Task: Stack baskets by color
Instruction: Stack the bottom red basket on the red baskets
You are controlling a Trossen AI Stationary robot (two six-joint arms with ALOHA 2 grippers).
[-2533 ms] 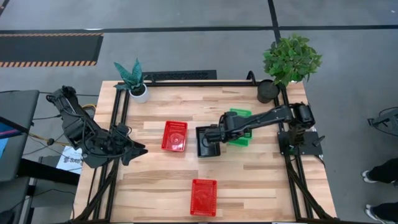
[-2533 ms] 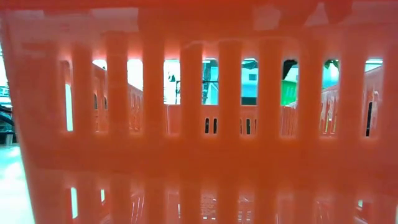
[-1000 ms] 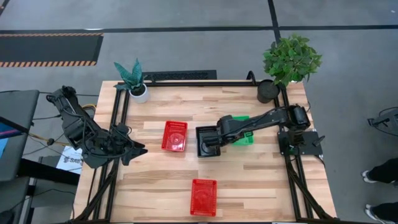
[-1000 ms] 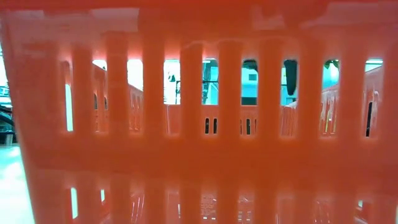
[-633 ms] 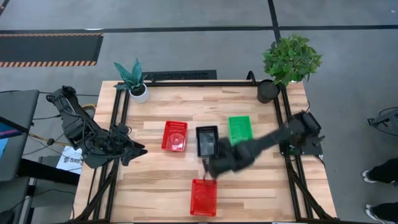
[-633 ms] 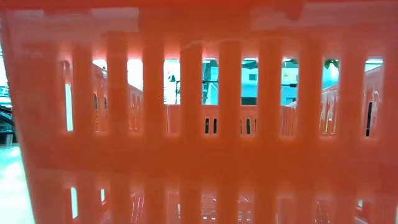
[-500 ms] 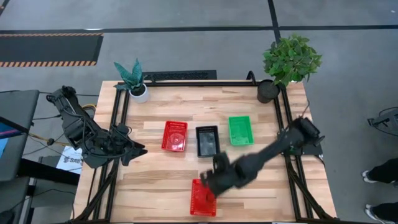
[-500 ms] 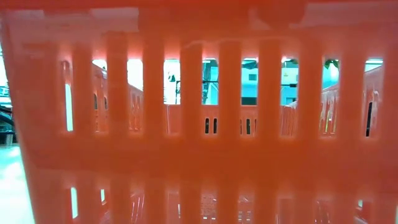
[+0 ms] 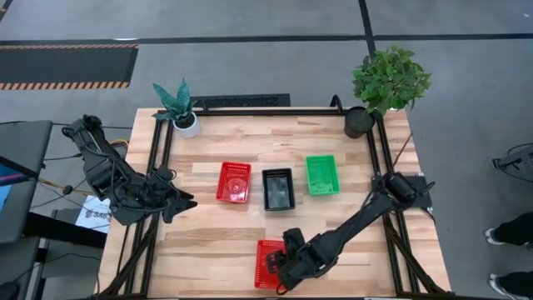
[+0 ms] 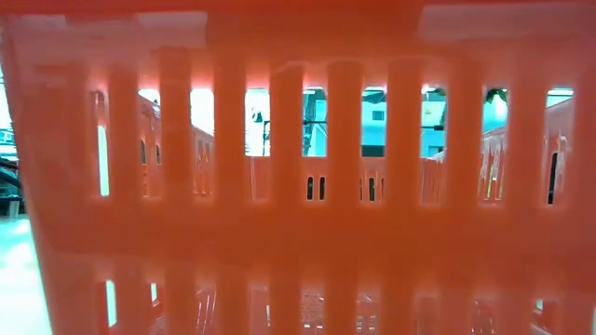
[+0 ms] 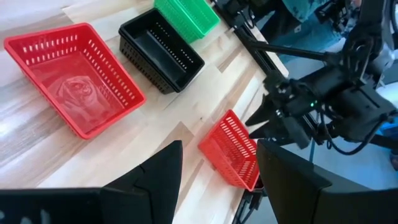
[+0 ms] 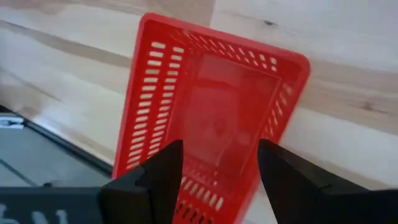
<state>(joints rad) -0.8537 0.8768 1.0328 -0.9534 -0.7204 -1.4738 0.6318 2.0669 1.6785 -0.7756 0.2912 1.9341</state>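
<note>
Right pincer [image 9: 281,268], fingers spread wide and holding nothing, hovers over the red plastic mesh basket [image 9: 268,263] at the wooden table's [image 9: 216,233] near edge.

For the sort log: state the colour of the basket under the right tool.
Red basket; clearest in the right wrist view.

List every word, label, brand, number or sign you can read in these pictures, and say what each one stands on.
No text can be read with certainty.
White sheet beside the left arm's base: dark print, too small to read.
Embossed mark on the floor of the red basket nearest the left arm: a shape, not legible lettering.
</note>
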